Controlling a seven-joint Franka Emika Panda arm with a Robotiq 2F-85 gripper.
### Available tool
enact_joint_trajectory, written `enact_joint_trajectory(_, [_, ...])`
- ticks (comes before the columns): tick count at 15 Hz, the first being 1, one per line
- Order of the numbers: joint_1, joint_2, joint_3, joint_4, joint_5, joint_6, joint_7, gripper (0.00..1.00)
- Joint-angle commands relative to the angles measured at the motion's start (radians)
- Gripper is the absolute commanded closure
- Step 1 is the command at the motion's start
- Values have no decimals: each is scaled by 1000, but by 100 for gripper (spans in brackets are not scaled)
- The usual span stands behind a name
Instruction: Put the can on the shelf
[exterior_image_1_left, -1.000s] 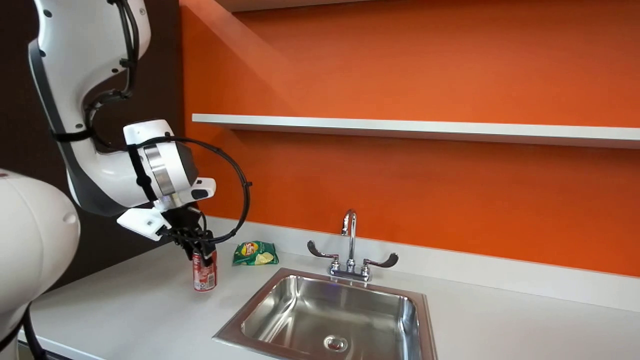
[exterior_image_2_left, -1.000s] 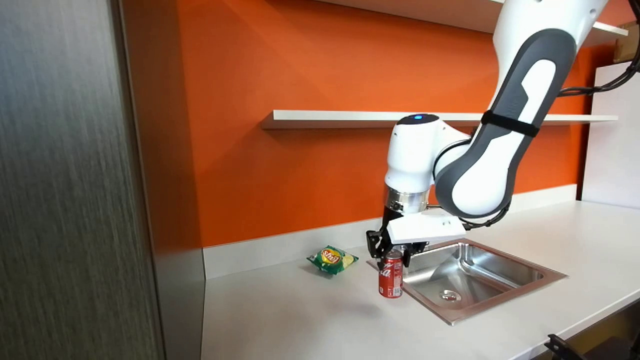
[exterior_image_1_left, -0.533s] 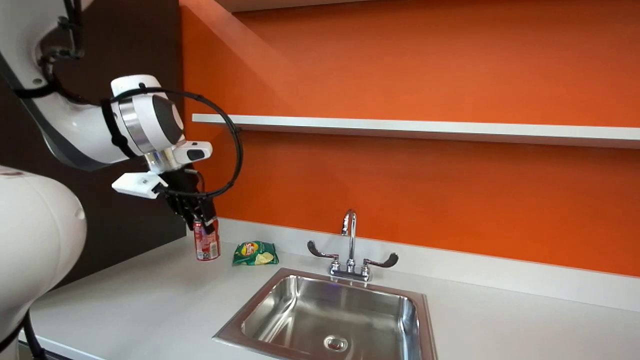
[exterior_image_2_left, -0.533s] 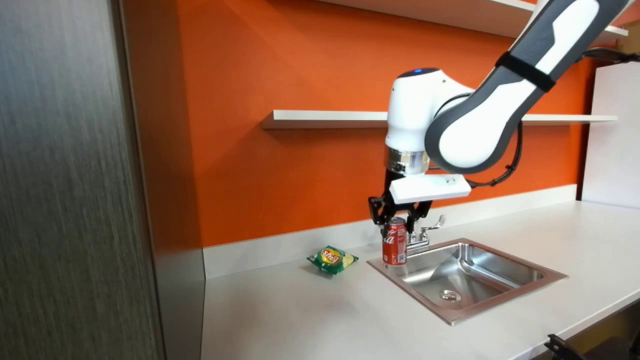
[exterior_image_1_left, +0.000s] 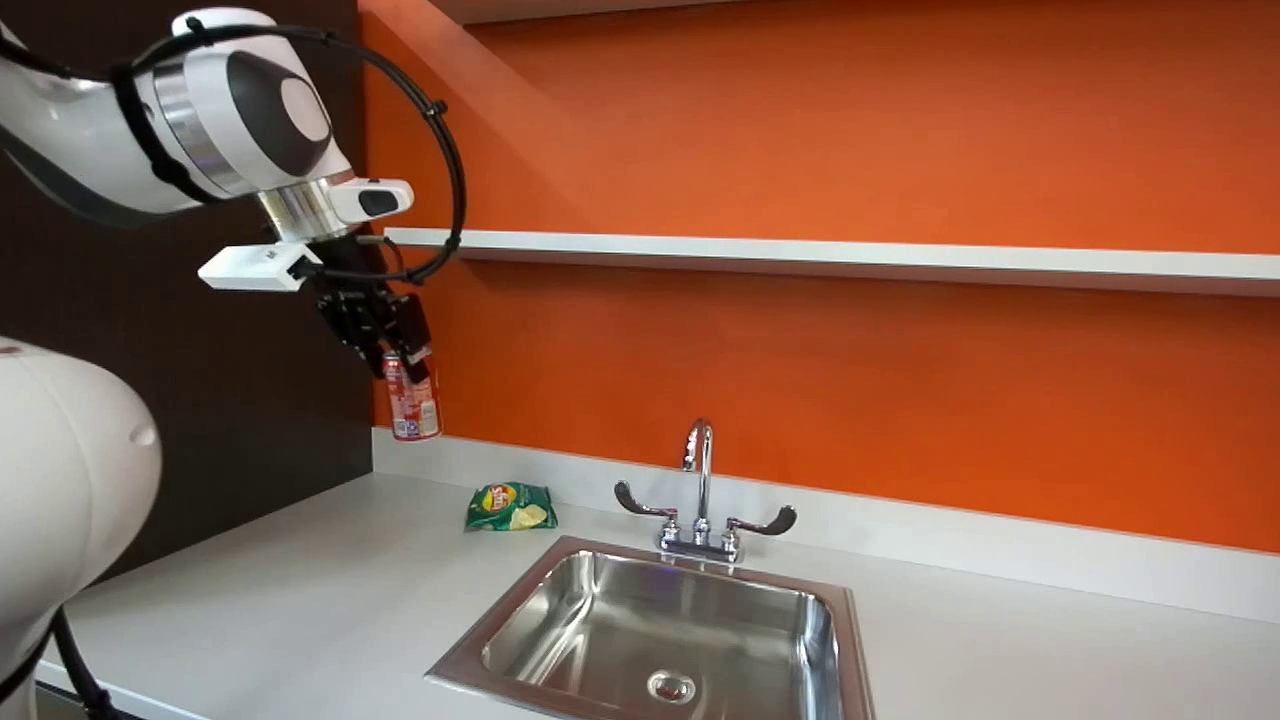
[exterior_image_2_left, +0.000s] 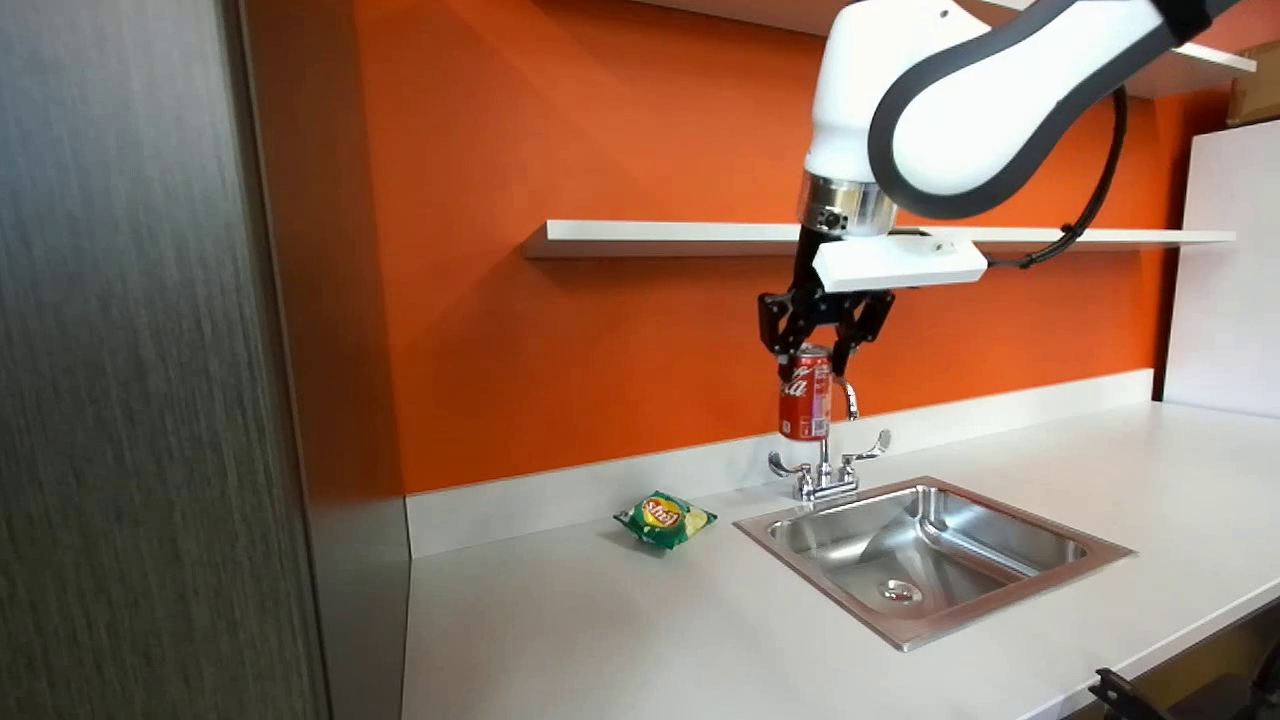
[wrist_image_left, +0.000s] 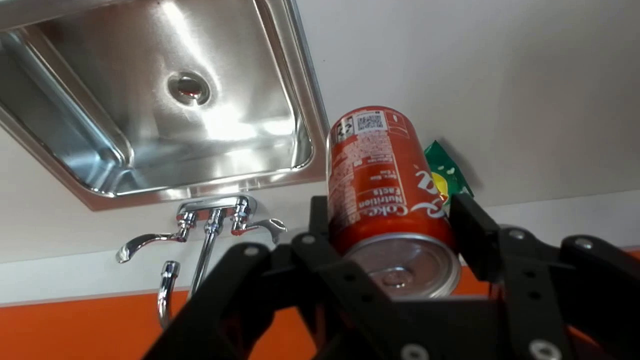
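The red can (exterior_image_1_left: 413, 405) with white markings hangs in the air well above the countertop. It is close to upright with a slight tilt, and it also shows in an exterior view (exterior_image_2_left: 805, 410). My gripper (exterior_image_1_left: 402, 362) is shut on the can near its top, one finger on each side. In the wrist view the can (wrist_image_left: 380, 170) sits between the fingers (wrist_image_left: 392, 215), its silver top toward the palm. The long white shelf (exterior_image_1_left: 830, 256) runs along the orange wall, higher than the can. In an exterior view the arm covers part of the shelf (exterior_image_2_left: 660, 233).
A green-and-yellow chip bag (exterior_image_1_left: 511, 508) lies on the countertop (exterior_image_1_left: 300, 590) near the wall. The steel sink (exterior_image_1_left: 503, 612) and its tall faucet (exterior_image_1_left: 703, 480) stand to one side. A higher shelf (exterior_image_2_left: 780, 14) crosses the top. A dark panel (exterior_image_1_left: 250, 400) borders the counter.
My gripper has lifted the can from just above the countertop to well above it, and the arm has risen with it. The chip bag has not moved.
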Motion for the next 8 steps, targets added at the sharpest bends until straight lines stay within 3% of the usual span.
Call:
enact_joint_trajectory(1, [-68,-101,76,56,90,-89,-134,63])
enact_joint_trajectory(8, [-135,-133,152,219,118,-137,-211,63])
